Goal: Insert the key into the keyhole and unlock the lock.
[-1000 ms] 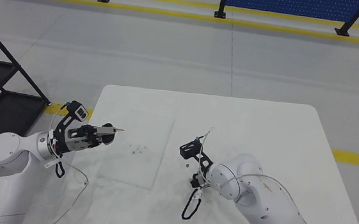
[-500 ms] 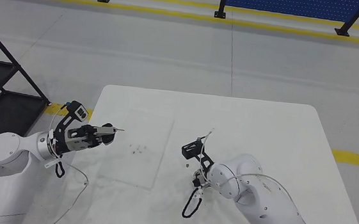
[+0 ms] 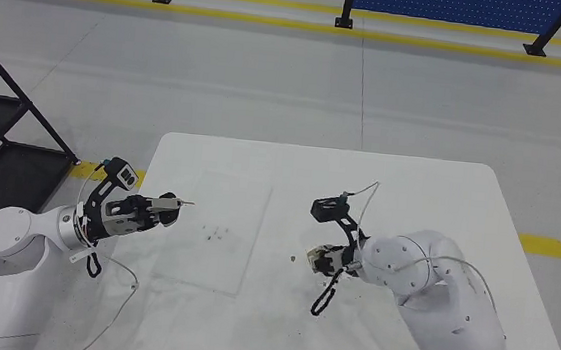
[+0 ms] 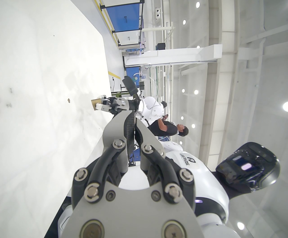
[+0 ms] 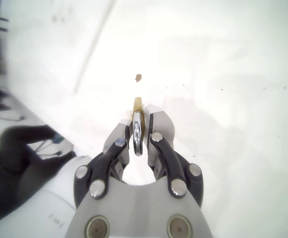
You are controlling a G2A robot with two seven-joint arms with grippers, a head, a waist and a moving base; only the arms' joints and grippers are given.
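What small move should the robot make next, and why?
Probably bring the left gripper, shut on the key, across the table toward the lock. The right gripper holds the lock just above the table, but key and lock are far apart, so insertion cannot start yet.

Left arm (image 3: 45, 227) jaws pressed together; right arm (image 3: 403, 266) bent, jaws clamped.

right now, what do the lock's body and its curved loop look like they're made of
The small yellow-gold block-shaped lock body looks like brass, satin rather than glossy: warm yellow, no glare. Its silvery curved shackle looks like polished or plated steel: mirror-bright with sharp reflections. Look alone can't confirm either.
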